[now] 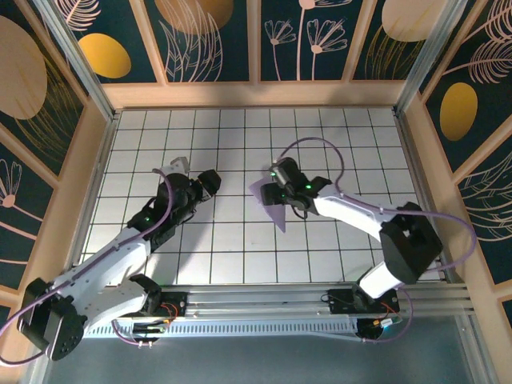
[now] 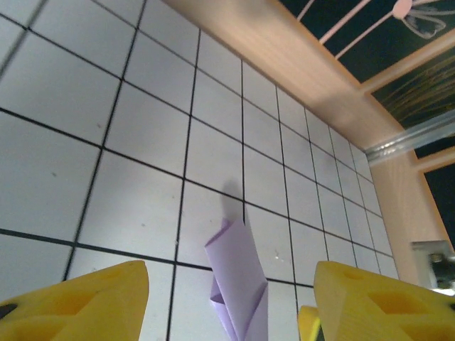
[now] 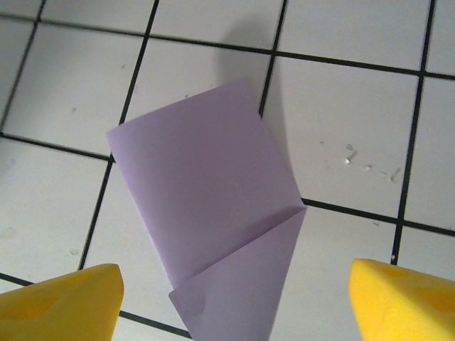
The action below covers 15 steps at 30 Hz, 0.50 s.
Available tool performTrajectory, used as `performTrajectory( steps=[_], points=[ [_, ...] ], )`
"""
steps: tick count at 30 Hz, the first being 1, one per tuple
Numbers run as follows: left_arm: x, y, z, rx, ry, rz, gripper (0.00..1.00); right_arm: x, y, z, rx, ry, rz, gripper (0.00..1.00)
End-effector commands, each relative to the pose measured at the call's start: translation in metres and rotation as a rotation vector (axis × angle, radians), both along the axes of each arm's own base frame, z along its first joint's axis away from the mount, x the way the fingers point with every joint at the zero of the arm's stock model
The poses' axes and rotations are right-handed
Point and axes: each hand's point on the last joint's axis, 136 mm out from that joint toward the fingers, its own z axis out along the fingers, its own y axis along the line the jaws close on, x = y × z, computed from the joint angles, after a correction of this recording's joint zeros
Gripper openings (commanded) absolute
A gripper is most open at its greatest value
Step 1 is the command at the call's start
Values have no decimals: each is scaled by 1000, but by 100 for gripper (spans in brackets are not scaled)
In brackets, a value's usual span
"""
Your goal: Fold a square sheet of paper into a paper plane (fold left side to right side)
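Lying flat on the worktop (image 1: 240,248) below the spread right fingers (image 3: 64,302), the paper (image 3: 206,192) looks light, floppy and partly folded. Best pinched at a creased edge. The left fingers (image 2: 85,302) are spread, holding nothing.

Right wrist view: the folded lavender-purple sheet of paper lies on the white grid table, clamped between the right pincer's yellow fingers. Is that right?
No, not clamped. In the right wrist view the folded lavender-purple sheet of paper lies free on the white grid table, and the right pincer is open, its yellow fingers standing apart on either side.
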Motion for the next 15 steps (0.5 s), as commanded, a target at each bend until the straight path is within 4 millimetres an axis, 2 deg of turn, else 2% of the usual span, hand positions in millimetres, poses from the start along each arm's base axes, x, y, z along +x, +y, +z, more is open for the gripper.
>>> performTrajectory(
  steps=[1,6,9,15],
  points=[
    [3,-28,-11,-92,43,-85,62,4,3,23,260,-18,-34,87],
    [10,-53,-44,-132,151,-147,60,6,-27,34,496,-24,-116,94],
    [14,-68,-63,-160,206,-184,59,5,-48,33,609,-18,-176,97],
    [20,-101,-94,-176,295,-270,57,3,-76,31,700,-8,-236,97]
  ],
)
